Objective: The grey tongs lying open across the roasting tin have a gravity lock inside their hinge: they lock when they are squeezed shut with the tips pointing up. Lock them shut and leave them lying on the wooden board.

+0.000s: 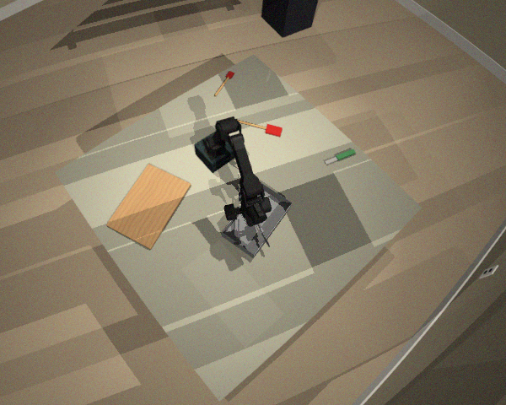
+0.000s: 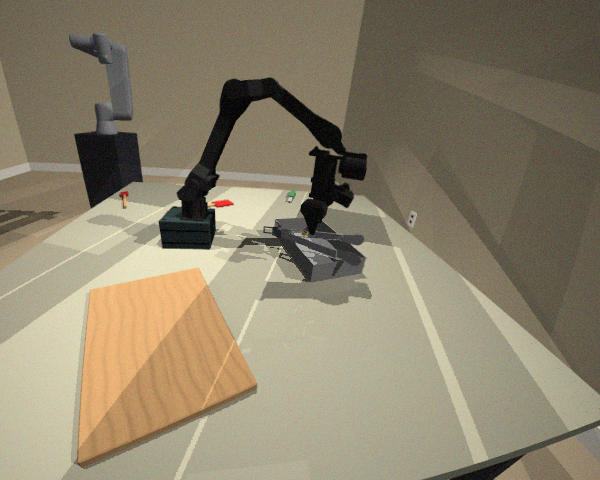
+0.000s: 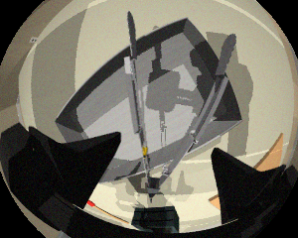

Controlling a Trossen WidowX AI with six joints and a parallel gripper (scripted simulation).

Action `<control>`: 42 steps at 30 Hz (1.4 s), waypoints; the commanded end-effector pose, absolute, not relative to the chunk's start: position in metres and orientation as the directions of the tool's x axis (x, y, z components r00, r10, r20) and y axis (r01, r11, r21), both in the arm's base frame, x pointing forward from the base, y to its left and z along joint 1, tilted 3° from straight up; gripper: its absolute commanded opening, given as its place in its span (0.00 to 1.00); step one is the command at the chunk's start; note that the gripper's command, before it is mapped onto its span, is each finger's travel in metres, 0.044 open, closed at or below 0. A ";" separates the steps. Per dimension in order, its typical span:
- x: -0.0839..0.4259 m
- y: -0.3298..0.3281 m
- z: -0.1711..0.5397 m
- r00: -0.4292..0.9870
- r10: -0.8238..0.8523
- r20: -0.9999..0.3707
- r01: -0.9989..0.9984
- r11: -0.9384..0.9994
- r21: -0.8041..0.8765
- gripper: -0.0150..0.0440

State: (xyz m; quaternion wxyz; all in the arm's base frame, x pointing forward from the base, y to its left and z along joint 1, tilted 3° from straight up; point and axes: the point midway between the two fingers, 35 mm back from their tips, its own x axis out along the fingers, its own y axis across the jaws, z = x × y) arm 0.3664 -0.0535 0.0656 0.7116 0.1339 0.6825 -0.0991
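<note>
The grey tongs point(image 2: 310, 243) point(image 3: 134, 99) lie spread in a V across the grey roasting tin point(image 1: 277, 221) point(image 2: 336, 270) point(image 3: 233, 106). Their hinge end points toward the arm's base and both tips reach past the tin's far side. A small yellow mark shows on one arm near the hinge. My gripper point(image 3: 169, 146) is open and empty, pointing down low over the hinge half. In the wrist view its fingers stand one on each side of both tong arms; exact height is unclear. The wooden board point(image 1: 148, 200) point(image 2: 150, 351) point(image 3: 272, 156) lies flat, apart from the tin.
The arm's dark base block point(image 2: 186, 232) point(image 3: 156, 217) stands behind the tin. A red-ended spatula point(image 1: 273, 130) point(image 2: 222, 203), a small red-headed tool point(image 1: 229, 74) point(image 2: 124, 194) and a green-handled tool point(image 1: 346, 153) point(image 2: 291, 194) lie farther back. A grey arm point(image 2: 119, 82) stands beyond the table.
</note>
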 end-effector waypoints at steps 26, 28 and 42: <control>0.370 -0.050 0.015 0.045 0.048 -0.998 0.328 0.943 0.060 1.00; 0.370 -0.050 0.012 0.045 0.048 -0.998 0.328 0.943 0.060 1.00; 0.368 -0.048 -0.011 0.044 0.048 -0.998 0.328 0.943 0.060 1.00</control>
